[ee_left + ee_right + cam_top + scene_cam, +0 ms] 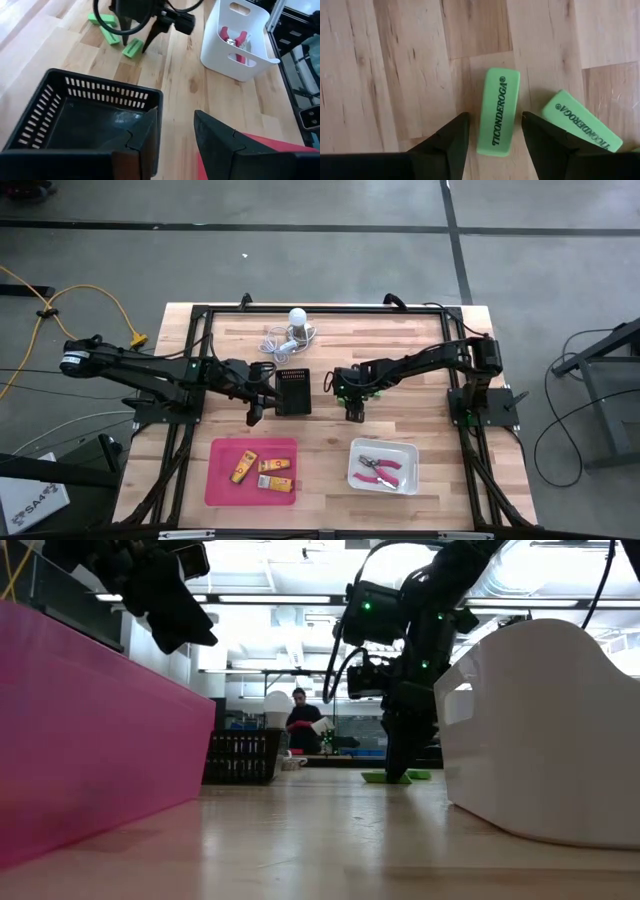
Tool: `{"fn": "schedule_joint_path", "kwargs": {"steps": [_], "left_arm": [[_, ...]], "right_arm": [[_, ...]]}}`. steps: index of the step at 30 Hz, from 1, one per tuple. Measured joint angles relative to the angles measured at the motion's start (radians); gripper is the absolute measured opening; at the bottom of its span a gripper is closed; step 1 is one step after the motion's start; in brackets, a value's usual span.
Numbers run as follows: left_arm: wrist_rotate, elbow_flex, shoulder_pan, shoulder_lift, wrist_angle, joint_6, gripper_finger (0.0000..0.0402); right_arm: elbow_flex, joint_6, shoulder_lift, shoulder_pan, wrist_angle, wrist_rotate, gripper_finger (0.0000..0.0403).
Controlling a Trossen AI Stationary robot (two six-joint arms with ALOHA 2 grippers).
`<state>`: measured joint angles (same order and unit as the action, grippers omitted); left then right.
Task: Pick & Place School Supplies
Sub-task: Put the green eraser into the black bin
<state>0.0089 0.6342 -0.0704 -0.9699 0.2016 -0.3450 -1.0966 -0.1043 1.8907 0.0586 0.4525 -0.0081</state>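
Observation:
Three green erasers lie flat on the table. In the right wrist view, one eraser (pixel 497 112) lies between my right gripper's (pixel 492 122) open fingers, which stand on either side of it with a small gap each; a second eraser (pixel 580 127) lies beside it. The high view shows the right gripper (pixel 353 412) pointing down at mid-table. My left gripper (pixel 253 415) hangs open and holds nothing, beside the black basket (pixel 293 390). Three yellow-orange pieces (pixel 262 472) lie in the pink tray (pixel 222 480). The pink-handled tool (pixel 378 471) lies in the white bin (pixel 405 452).
The black ribbed basket (pixel 85 115) sits just ahead of the left gripper (pixel 175 130). A white bulb with its coiled cord (pixel 297 320) lies near the far edge. Pink tray and white bin stand along the near edge. A person (pixel 300 720) stands far behind the table.

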Motion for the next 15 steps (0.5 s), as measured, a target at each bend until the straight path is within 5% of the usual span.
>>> {"fn": "schedule_joint_path", "kwargs": {"steps": [7,15], "left_arm": [[0.0,0.0,-0.023,0.0,-0.005,0.006,0.0127],[-0.004,0.0,-0.026,0.0,-0.007,0.007,0.0127]], "right_arm": [[0.002,-0.005,-0.005,0.001,0.003,0.006,0.0167],[0.003,-0.007,-0.008,0.002,0.007,0.004,0.0103]]}}
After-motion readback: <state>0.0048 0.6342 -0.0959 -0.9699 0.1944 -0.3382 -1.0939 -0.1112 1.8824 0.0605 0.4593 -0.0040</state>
